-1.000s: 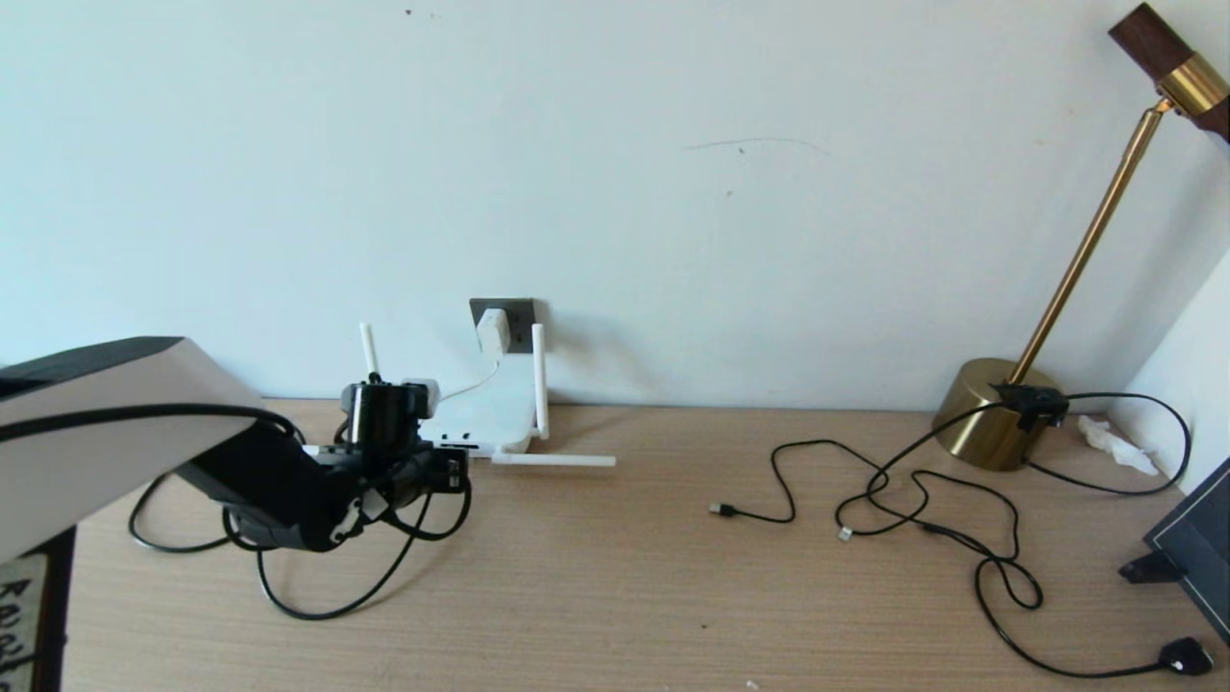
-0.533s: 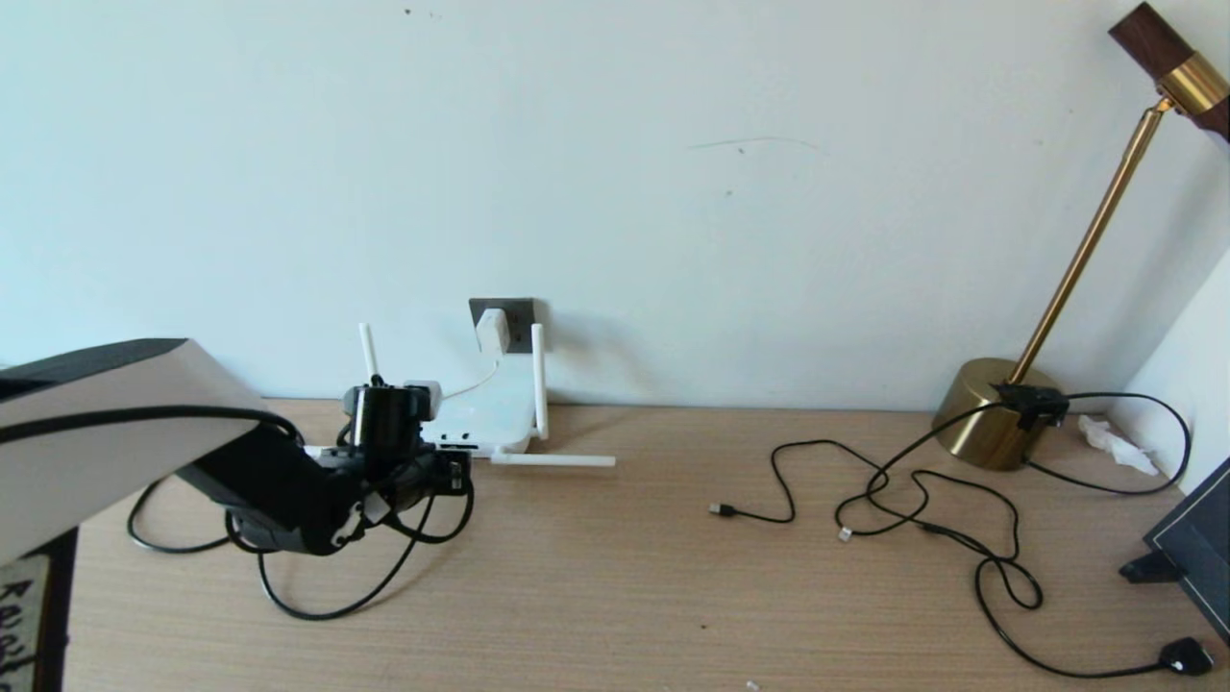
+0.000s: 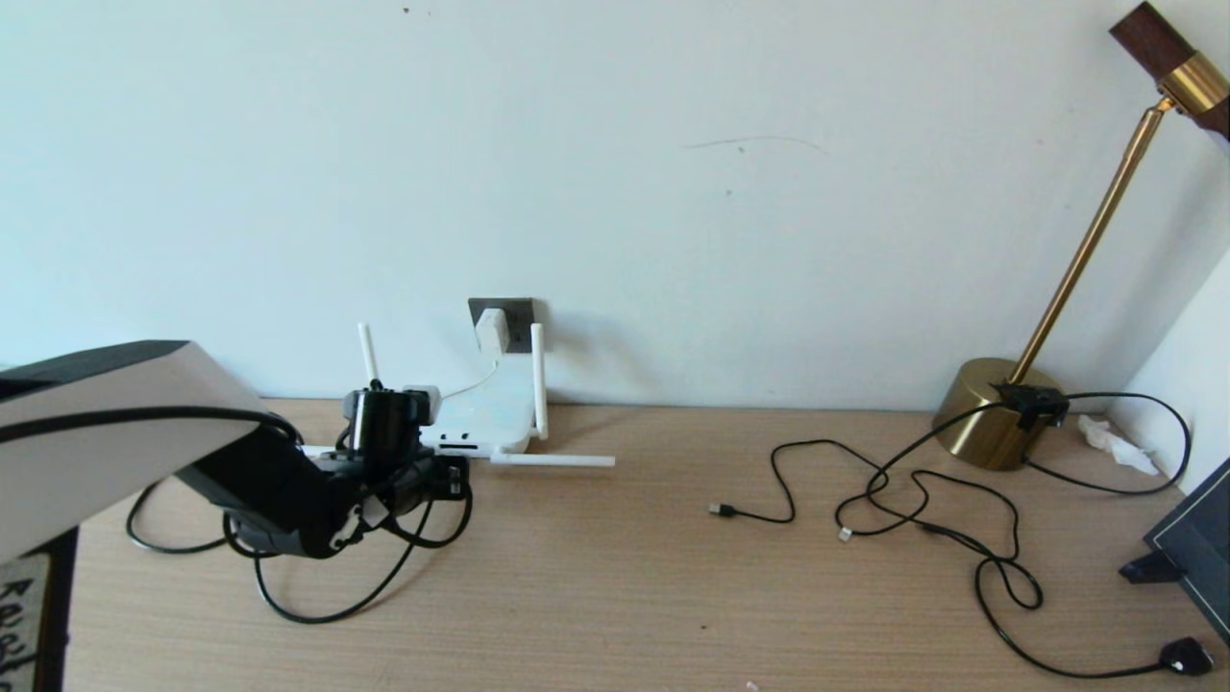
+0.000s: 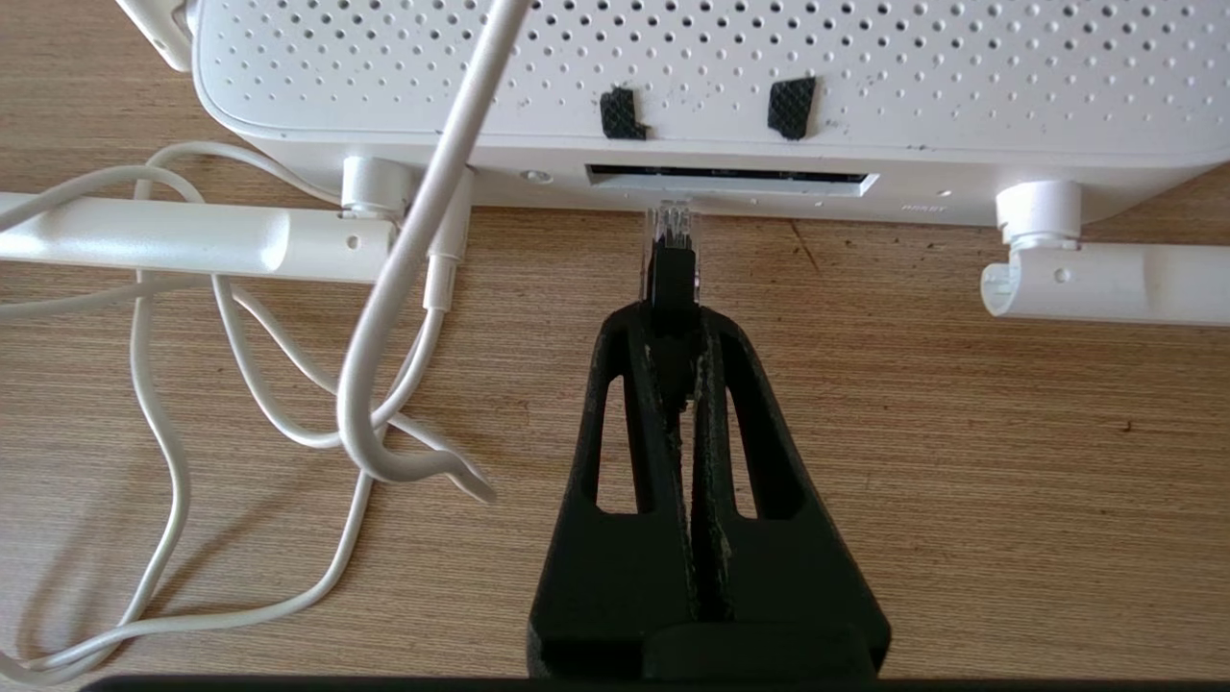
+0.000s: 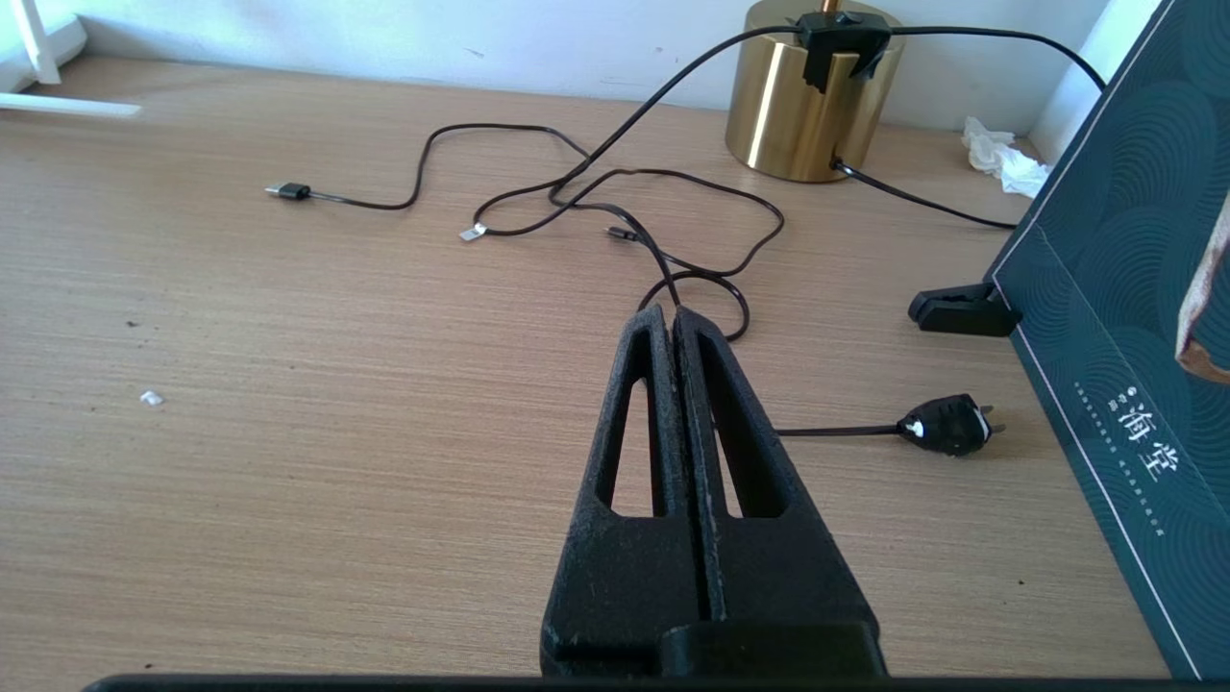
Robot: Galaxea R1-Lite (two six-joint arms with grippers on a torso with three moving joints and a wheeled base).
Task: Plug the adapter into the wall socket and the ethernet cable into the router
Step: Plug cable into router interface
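While gripped, ethernet cable outside router.

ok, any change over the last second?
Barely any. The left gripper stays shut on the ethernet cable, its clear tip at the router port slot, not seated. The adapter remains in the wall socket; the right gripper stays shut, empty.

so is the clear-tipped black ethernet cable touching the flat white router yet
Cannot tell: the left wrist view shows the clear-tipped black ethernet cable at the flat white router port slot, contact unclear.

Pale wall, light wood desk, brass lamp at right
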